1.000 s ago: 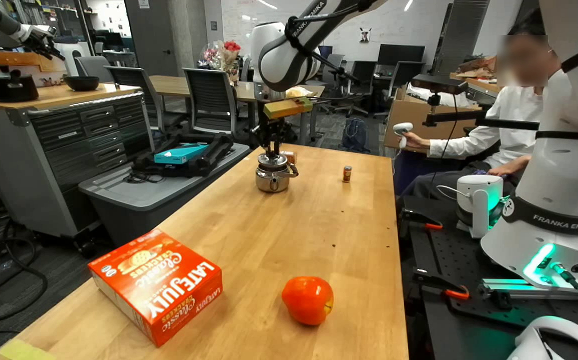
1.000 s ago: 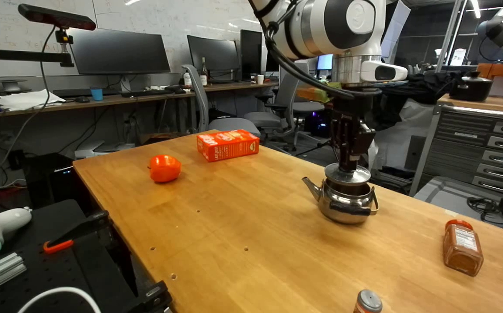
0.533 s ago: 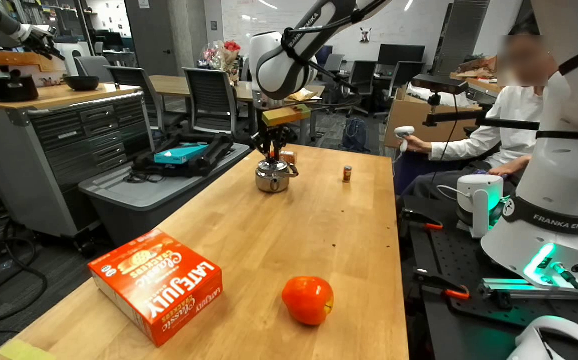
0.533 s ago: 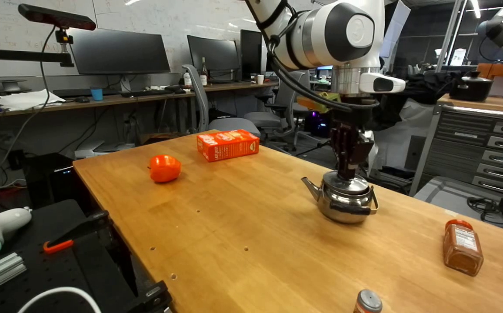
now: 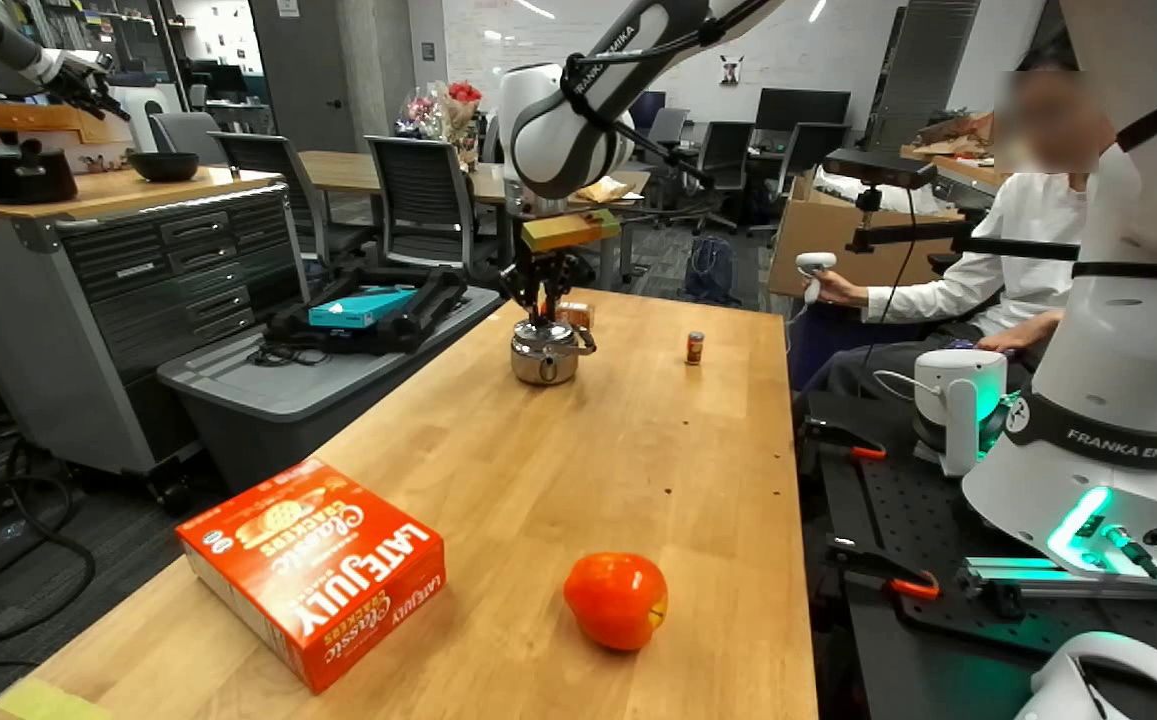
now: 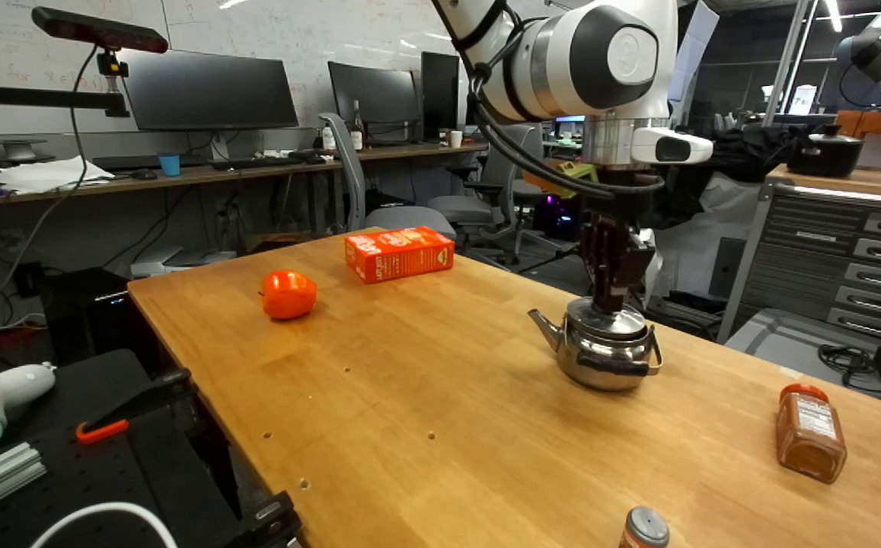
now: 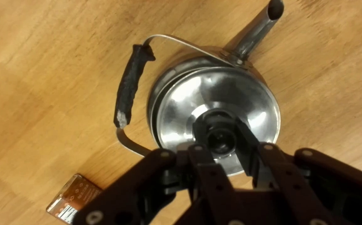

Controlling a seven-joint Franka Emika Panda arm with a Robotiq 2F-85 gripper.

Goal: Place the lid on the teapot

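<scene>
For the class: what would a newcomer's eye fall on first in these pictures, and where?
Probably the bright orange-red cracker box and the glossy reddish fruit, large in the foreground of an exterior view. Next, likely, farther back there, the gripper, shut on the metal lid at the silver teapot's mouth.

The lid (image 7: 221,93) and teapot (image 6: 600,347) are silver, the cracker box (image 5: 313,572) orange-red, white-lettered.

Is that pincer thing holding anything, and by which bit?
Yes: the pincer grips the lid by the dark knob at its centre.
</scene>
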